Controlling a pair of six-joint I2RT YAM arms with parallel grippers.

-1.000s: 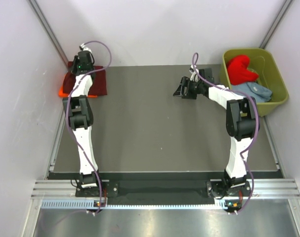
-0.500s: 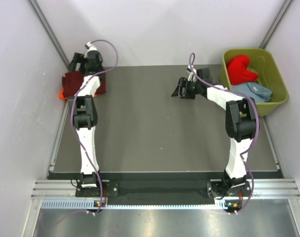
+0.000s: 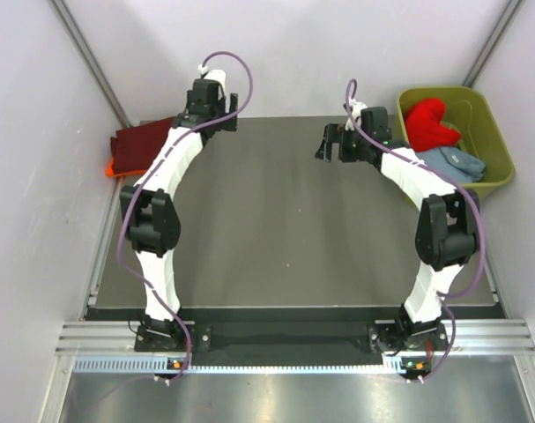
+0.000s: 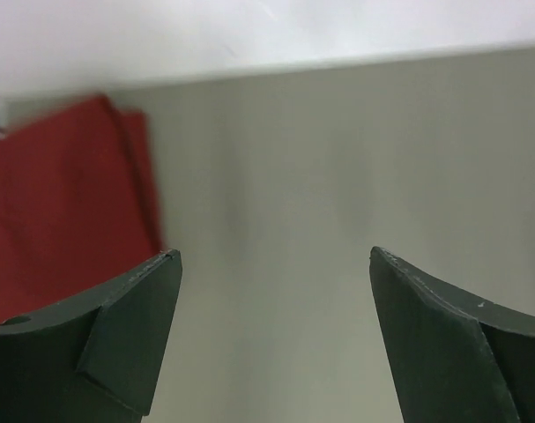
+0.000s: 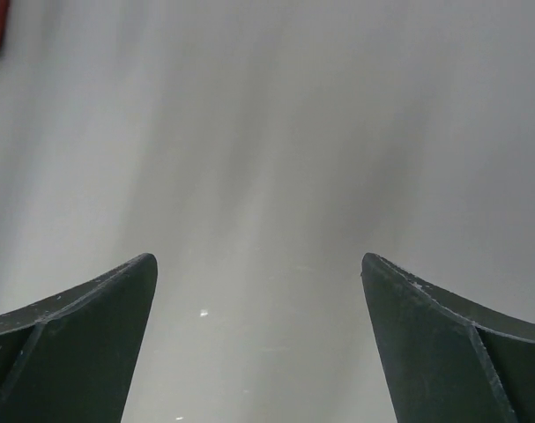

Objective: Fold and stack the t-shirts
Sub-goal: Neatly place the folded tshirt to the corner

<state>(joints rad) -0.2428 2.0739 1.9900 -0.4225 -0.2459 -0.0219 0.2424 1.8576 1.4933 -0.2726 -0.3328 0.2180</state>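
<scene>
A folded dark maroon t-shirt (image 3: 144, 144) lies at the table's back left on top of a bright orange t-shirt (image 3: 115, 166), of which only an edge shows. My left gripper (image 3: 208, 119) hovers to the right of that stack, open and empty. In the left wrist view the maroon t-shirt (image 4: 64, 198) lies left of the left gripper (image 4: 276, 257). A bright red t-shirt (image 3: 428, 123) and a pale grey-blue t-shirt (image 3: 452, 164) sit crumpled in the tub. My right gripper (image 3: 330, 141) is open over bare table, left of the tub. The right gripper (image 5: 258, 260) holds nothing.
An olive-green tub (image 3: 492, 141) stands at the back right corner. The dark grey table (image 3: 276, 229) is boxed in by white walls at the back and both sides. Both arm bases sit on the rail at the near edge.
My left gripper has opened, let go of the maroon t-shirt and swung right, away from the stack. My right gripper has opened wider and shifted slightly toward the back.
</scene>
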